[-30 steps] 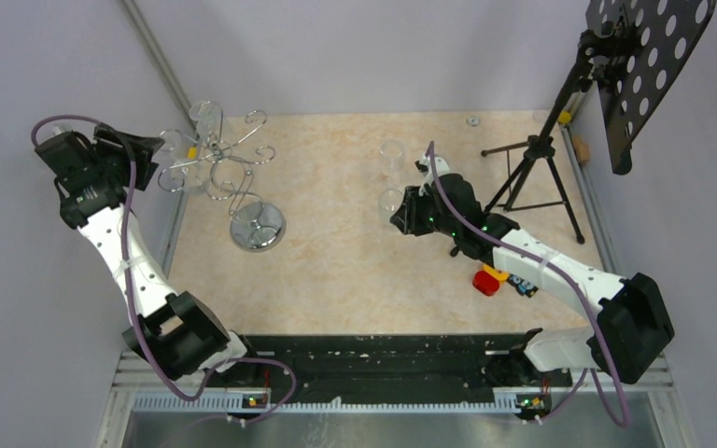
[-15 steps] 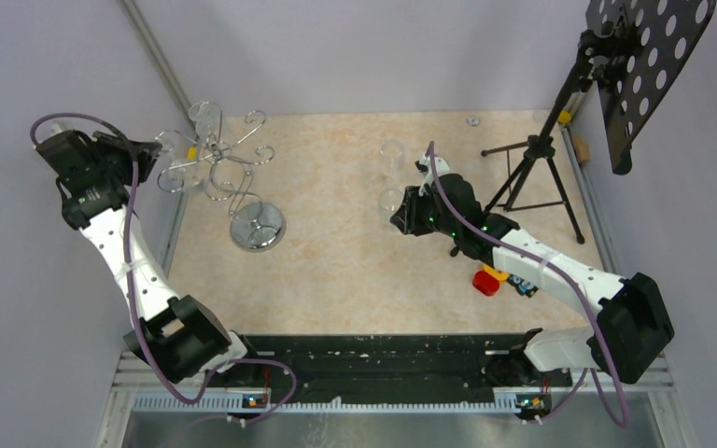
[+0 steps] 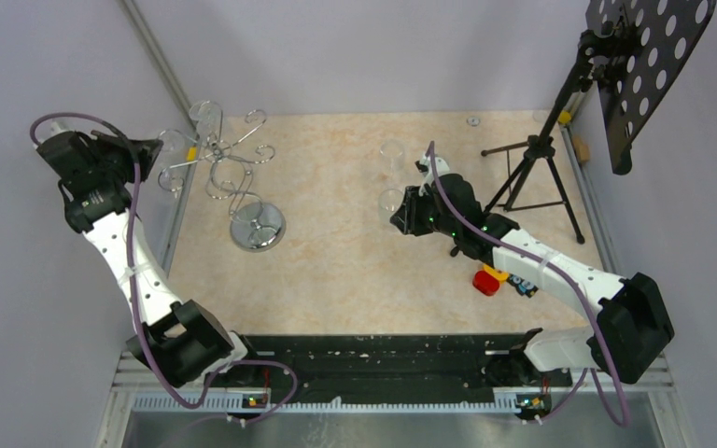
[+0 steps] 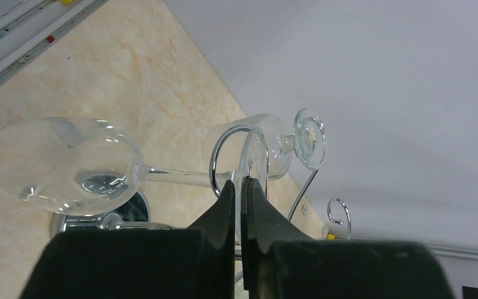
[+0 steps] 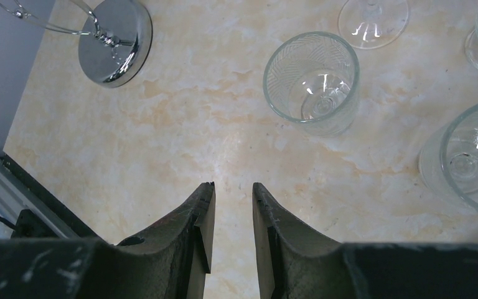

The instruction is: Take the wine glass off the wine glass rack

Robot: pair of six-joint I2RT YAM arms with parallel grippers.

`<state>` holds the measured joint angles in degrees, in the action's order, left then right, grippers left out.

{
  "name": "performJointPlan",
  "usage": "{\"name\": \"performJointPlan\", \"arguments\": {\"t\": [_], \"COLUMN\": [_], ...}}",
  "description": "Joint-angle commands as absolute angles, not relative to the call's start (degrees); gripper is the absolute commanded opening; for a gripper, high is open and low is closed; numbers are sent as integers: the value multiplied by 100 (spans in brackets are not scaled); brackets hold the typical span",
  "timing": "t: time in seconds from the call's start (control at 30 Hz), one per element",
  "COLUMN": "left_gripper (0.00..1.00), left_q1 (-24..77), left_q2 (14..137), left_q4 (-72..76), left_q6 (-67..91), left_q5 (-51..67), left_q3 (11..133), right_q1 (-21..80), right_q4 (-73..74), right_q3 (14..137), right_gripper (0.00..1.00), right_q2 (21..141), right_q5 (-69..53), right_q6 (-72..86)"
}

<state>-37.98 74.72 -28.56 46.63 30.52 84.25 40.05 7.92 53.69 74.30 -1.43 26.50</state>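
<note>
The chrome wine glass rack [image 3: 233, 173] stands at the table's far left on a round mirrored base [image 3: 258, 226]. A clear wine glass [image 4: 68, 165] hangs from one looped arm [image 4: 215, 159], its stem running to a thin round foot [image 4: 253, 152]. My left gripper [image 4: 239, 182] is shut on the edge of that foot; in the top view the left gripper [image 3: 154, 149] sits at the rack's left side. A second glass [image 4: 286, 146] hangs further back. My right gripper [image 5: 231, 187] hovers nearly closed over bare table, holding nothing.
Several glasses stand on the table near my right gripper [image 3: 401, 213], among them a ribbed tumbler [image 5: 311, 81] and a wider one [image 5: 470, 156]. A black tripod music stand [image 3: 532, 168] fills the far right. A red object [image 3: 487, 280] lies by the right arm. The wall is close on the left.
My left gripper's jaws have closed onto the foot of the hanging wine glass, and the left wrist has shifted slightly. The right arm has not moved.
</note>
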Motion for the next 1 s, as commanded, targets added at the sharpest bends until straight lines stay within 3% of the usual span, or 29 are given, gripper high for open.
{"name": "performJointPlan", "arguments": {"t": [0.0,0.47,0.97], "left_gripper": [0,0,0], "left_q1": [-3817,-3790,-3448], "left_q2": [7201,6845,7354], "left_q4": [-1799,-655,100], "left_q6": [5208,6144,6308], "left_q5": [3323,2901,3680], "left_q3": [8090,7773,7836], "right_q1": [3990,3990,3990], "right_q4": [541,651,736], "right_q3": [5488,5510,5547], "right_gripper": [30,30,30], "right_q2": [7400,7260,7231], "right_q5": [-181,-131,-79], "right_q6": [2696,2694,2680]}}
